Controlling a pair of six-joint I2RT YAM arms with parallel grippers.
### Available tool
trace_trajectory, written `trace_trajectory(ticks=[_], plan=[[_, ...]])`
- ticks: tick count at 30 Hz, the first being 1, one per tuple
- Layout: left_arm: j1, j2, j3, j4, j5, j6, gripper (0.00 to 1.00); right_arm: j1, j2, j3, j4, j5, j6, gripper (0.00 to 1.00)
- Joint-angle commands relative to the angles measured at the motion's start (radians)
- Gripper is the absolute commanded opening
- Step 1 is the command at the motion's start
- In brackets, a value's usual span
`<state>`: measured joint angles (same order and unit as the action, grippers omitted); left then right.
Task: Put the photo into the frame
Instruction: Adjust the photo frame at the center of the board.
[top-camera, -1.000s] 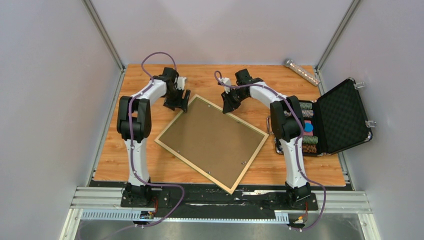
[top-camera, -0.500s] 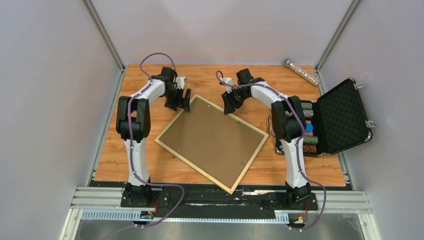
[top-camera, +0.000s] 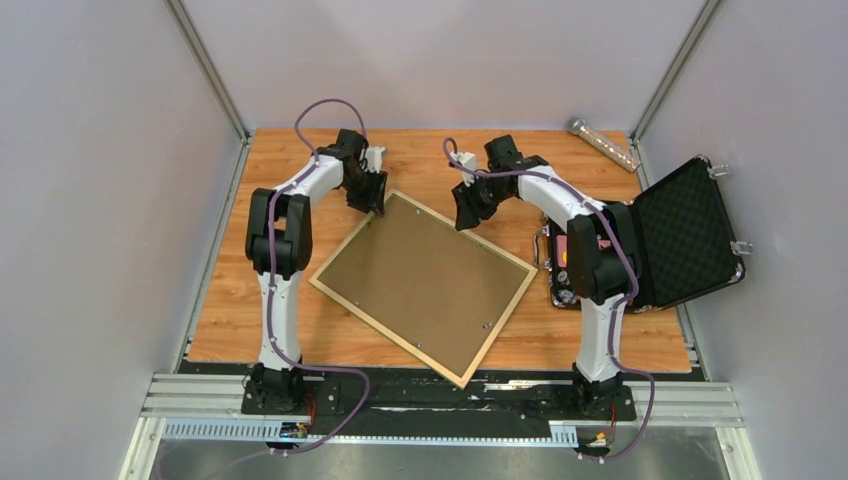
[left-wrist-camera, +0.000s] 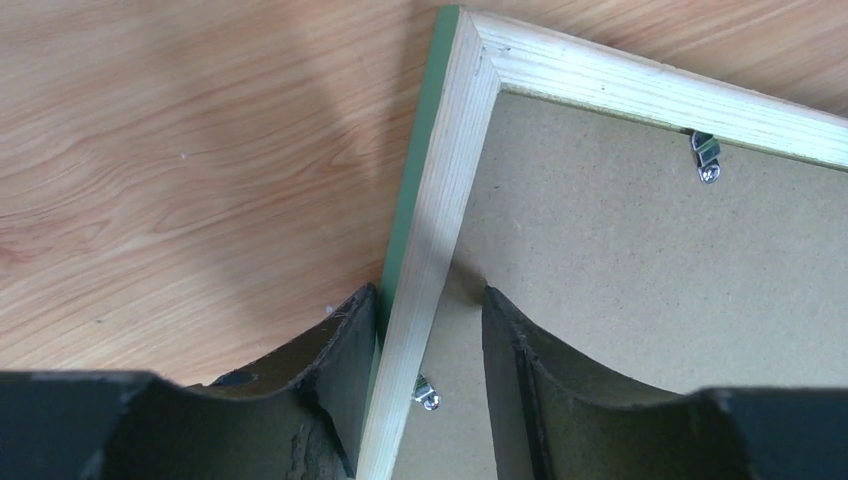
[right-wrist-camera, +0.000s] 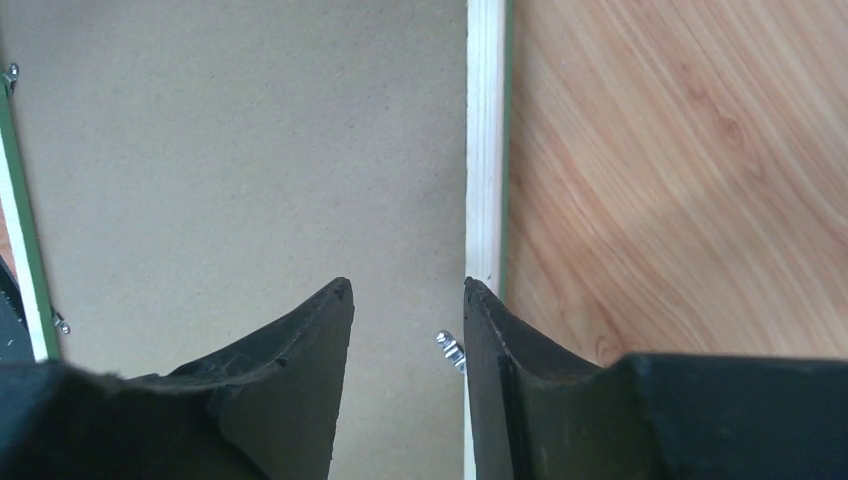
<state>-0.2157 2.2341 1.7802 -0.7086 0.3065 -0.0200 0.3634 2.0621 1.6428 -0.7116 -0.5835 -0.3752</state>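
Frame (left-wrist-camera: 430, 230) lies face-down mid-table with the backing board (top-camera: 425, 280) in it, photo not visible (under the board, I'd guess). Left gripper (left-wrist-camera: 430, 300) straddles the far-left rail, jaws not yet pinched. Right gripper (right-wrist-camera: 405, 290) hovers over the far-right rail, parted and empty. Next is probably clamping that rail squarely.

The frame (top-camera: 387, 333) lies back up, its green front showing only as a sliver along the rail's outer side. Its backing board (top-camera: 425, 275) covers whatever sits inside (nothing beneath can be told). Right of the frame, the right arm (top-camera: 590, 260) hides part of what the open case (top-camera: 690, 235) holds.
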Motion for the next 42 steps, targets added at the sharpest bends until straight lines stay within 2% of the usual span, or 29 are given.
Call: trace_trajectory(ticks=[1, 4, 7, 8, 12, 13, 24, 29, 42], plan=[[-0.001, 0.024, 0.032, 0.03, -0.021, -0.01, 0.47, -0.005, -0.103, -0.054, 0.009, 0.002, 0.021, 0.44], [-0.001, 0.022, 0.019, 0.042, -0.042, -0.02, 0.42, -0.005, -0.138, -0.097, 0.01, 0.005, 0.027, 0.44], [0.006, 0.017, 0.003, 0.051, -0.058, -0.041, 0.29, -0.007, -0.174, -0.136, 0.013, 0.01, 0.032, 0.44], [0.015, 0.014, -0.002, 0.052, -0.059, -0.046, 0.21, -0.008, -0.188, -0.149, 0.015, 0.011, 0.035, 0.44], [0.063, -0.002, -0.037, 0.062, -0.04, -0.08, 0.03, -0.012, -0.24, -0.209, 0.021, 0.013, 0.043, 0.45], [0.073, -0.007, -0.051, 0.064, -0.036, -0.088, 0.01, -0.013, -0.252, -0.222, 0.023, 0.014, 0.045, 0.45], [0.256, -0.128, -0.295, 0.148, 0.004, -0.146, 0.0, -0.039, -0.333, -0.325, 0.054, 0.019, 0.101, 0.53], [0.336, -0.169, -0.37, 0.153, 0.089, -0.189, 0.0, -0.054, -0.334, -0.347, 0.062, 0.025, 0.122, 0.55], [0.369, -0.272, -0.563, 0.166, 0.108, -0.167, 0.0, -0.067, -0.231, -0.402, 0.128, 0.088, 0.219, 0.59]])
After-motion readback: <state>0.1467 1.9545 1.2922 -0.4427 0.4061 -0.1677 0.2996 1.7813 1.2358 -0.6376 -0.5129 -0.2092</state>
